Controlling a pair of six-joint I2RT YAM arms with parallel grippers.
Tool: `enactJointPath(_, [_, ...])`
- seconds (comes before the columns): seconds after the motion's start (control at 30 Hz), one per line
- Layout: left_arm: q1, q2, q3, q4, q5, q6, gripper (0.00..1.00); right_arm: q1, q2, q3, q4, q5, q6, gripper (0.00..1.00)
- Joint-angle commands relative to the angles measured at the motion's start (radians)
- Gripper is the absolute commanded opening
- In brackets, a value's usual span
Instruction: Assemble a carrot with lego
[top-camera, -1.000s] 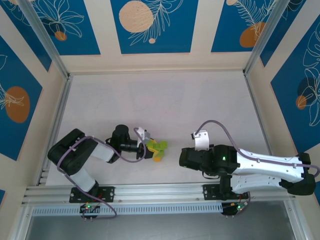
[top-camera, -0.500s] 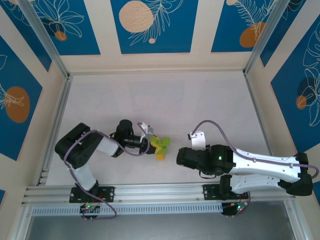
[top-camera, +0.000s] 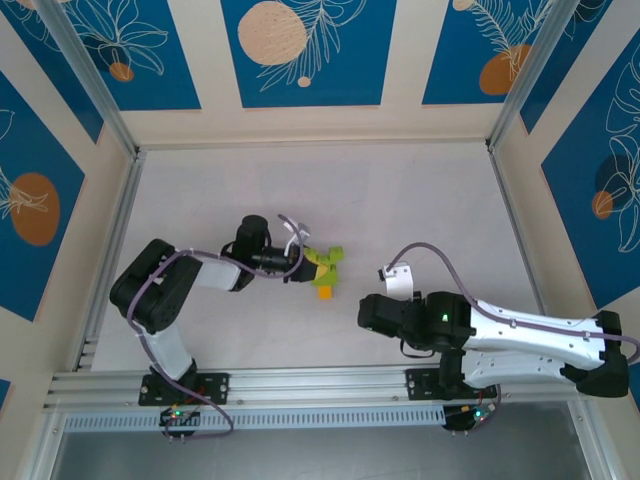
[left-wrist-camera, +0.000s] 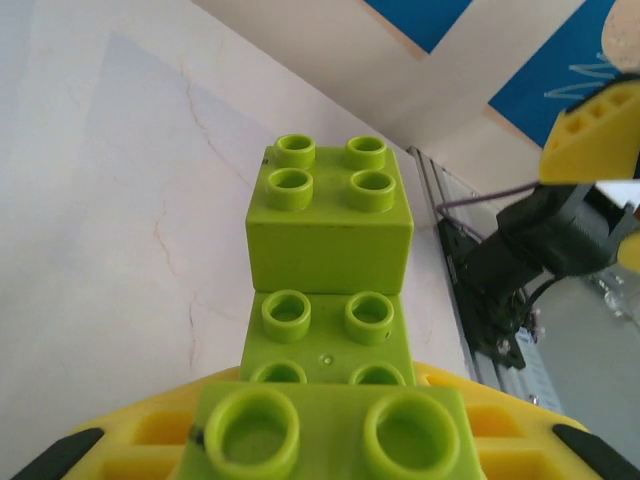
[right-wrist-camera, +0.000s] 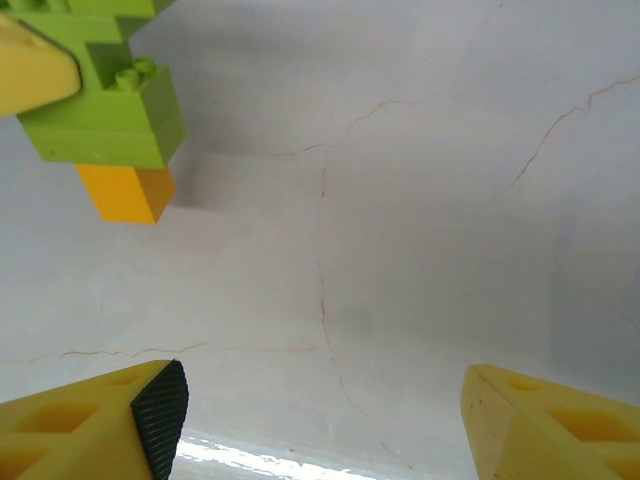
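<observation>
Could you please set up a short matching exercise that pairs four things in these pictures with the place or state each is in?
Things:
1. left jaws
2. right jaws
3. orange block
4. lime-green bricks

Places or states:
A. open, standing wide apart with nothing between them
B. under the green pieces, as the tip of the carrot
C. shut on the carrot
D. stacked in steps, with round studs showing on top

Pairs: 1-C, 2-A, 3-B, 4-D
</observation>
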Motion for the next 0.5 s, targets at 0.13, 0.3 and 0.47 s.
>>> enactJointPath(0.13, [0.039, 0.118, 0.099, -0.053, 0.096, -0.123, 0.4, -0.006, -0.053, -0.031, 0.015, -0.015, -0.002, 0.73])
enactJointPath(0.3, [0.057, 0.2, 0.143, -0.046, 0.125, -0.14, 0.41, -0.007, -0.06, -0.031, 0.011, -0.012, -0.001, 0.73])
enactJointPath(0.47, [0.074, 0.237, 0.155, 0.003, 0.138, -0.181, 0.44, -0.009, -0.056, -0.029, 0.015, -0.011, -0.007, 0.73])
